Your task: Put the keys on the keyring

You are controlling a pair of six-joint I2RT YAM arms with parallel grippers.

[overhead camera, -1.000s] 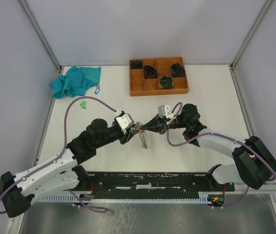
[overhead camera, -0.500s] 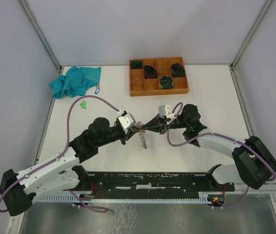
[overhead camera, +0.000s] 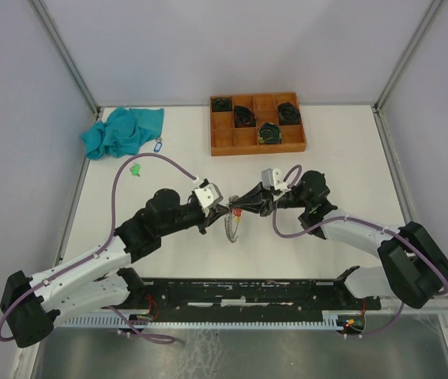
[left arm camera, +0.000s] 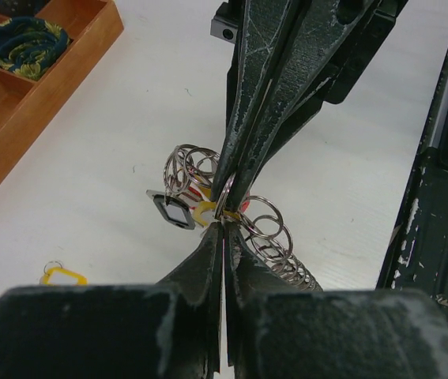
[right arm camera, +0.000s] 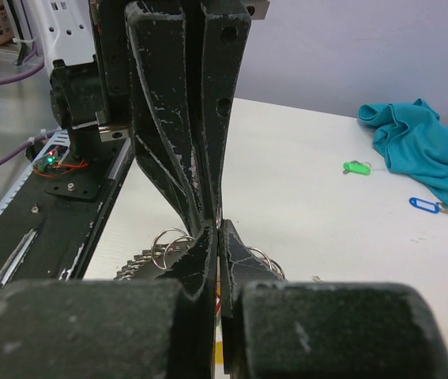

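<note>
My left gripper (overhead camera: pixel 225 208) and right gripper (overhead camera: pixel 239 208) meet tip to tip above the table's middle, both shut. Between the tips hangs the keyring (overhead camera: pixel 230 229), a chain of several steel rings; it also shows in the left wrist view (left arm camera: pixel 267 230) and the right wrist view (right arm camera: pixel 167 241). A yellow-tagged key (left arm camera: pixel 208 213) and a black-framed tag (left arm camera: pixel 172 212) hang at the pinch point. The left gripper (left arm camera: pixel 224 225) pinches a ring from the left and the right fingers (left arm camera: pixel 255 95) come from the right. The exact hold is hidden. Another yellow tag (left arm camera: pixel 62 275) lies on the table.
A green tag (overhead camera: pixel 136 168) and a blue tag (overhead camera: pixel 158 145) lie at the far left beside a teal cloth (overhead camera: pixel 125 130). A wooden tray (overhead camera: pixel 224 142) with black coiled bundles (overhead camera: pixel 269 133) stands at the back. A black rail (overhead camera: pixel 247 292) runs along the near edge.
The left gripper has shifted slightly right, the two still joined. The hanging ring chain has swung and a yellow tag now shows at the pinch point.
</note>
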